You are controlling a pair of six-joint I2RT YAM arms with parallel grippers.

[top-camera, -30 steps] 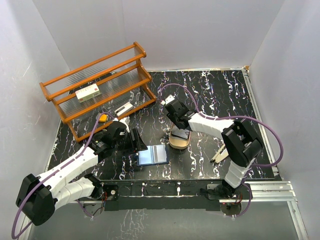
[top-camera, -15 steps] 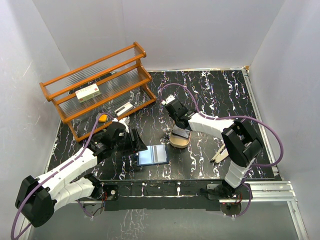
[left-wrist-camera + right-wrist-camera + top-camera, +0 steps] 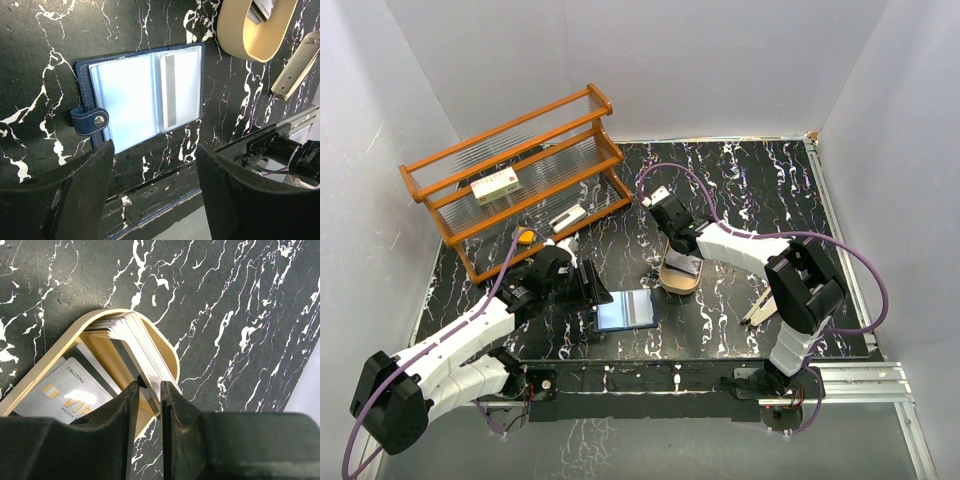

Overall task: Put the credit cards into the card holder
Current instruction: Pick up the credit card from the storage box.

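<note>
The card holder (image 3: 625, 311) lies open on the black marbled table, dark navy with light blue clear pockets, snap tab at its left in the left wrist view (image 3: 145, 95). My left gripper (image 3: 592, 291) is open and empty, just left of it (image 3: 155, 190). The credit cards (image 3: 135, 342) stand as a tilted edge-on stack in the oval tan tray (image 3: 167, 347). A greyish VIP card (image 3: 70, 390) lies flat beside them. My right gripper (image 3: 149, 392) is over the tray (image 3: 678, 283), jaws closing on the stack's lower end.
A wooden rack (image 3: 520, 175) with a white red-marked box (image 3: 496, 185) stands at the back left. A small orange thing (image 3: 526, 237) and a white thing (image 3: 567, 219) lie in front of it. A cream stick-like object (image 3: 760, 305) lies right of the tray. The table's front edge is near.
The right wrist has shifted slightly toward the back over the tray. The left gripper has edged a little left. The card holder has not moved.
</note>
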